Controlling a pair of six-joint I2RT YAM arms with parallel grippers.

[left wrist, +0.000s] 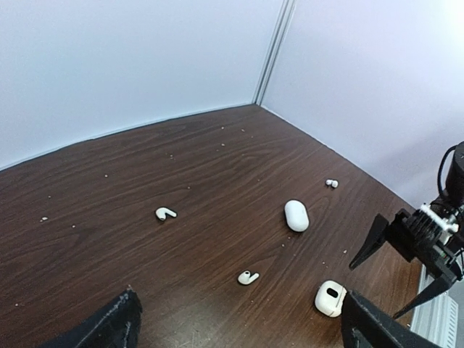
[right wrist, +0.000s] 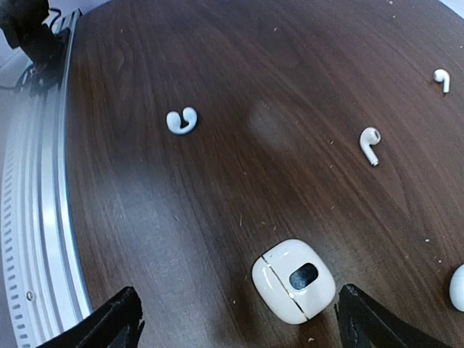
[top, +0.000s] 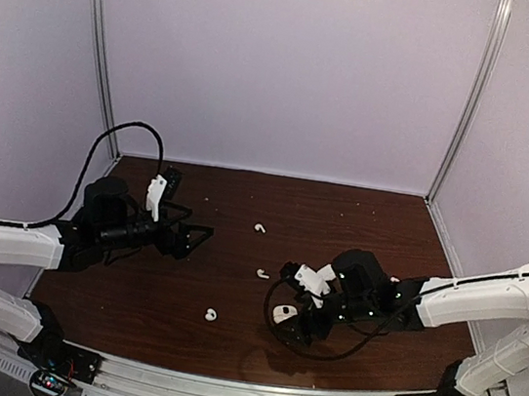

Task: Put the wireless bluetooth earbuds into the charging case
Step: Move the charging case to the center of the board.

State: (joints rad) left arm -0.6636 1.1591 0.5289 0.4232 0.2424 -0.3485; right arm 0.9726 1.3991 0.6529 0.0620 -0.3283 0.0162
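Note:
Three white earbuds lie on the brown table: one far (top: 259, 227), one in the middle (top: 263, 273), one near the front (top: 212, 315). A rounded white case (top: 283, 312) with a dark oval spot lies shut under my right gripper (top: 286, 323), which is open. In the right wrist view the case (right wrist: 293, 280) sits between the open fingers, close to the right fingertip (right wrist: 362, 322). My left gripper (top: 197, 244) is open and empty, held left of the earbuds. The left wrist view shows a fourth earbud (left wrist: 331, 183) and an oblong shut case (left wrist: 296, 215).
The table's front metal rail (right wrist: 36, 217) runs just beside the right gripper. White walls with metal posts (top: 101, 47) close in the back and sides. A black cable (top: 115, 138) loops above the left arm.

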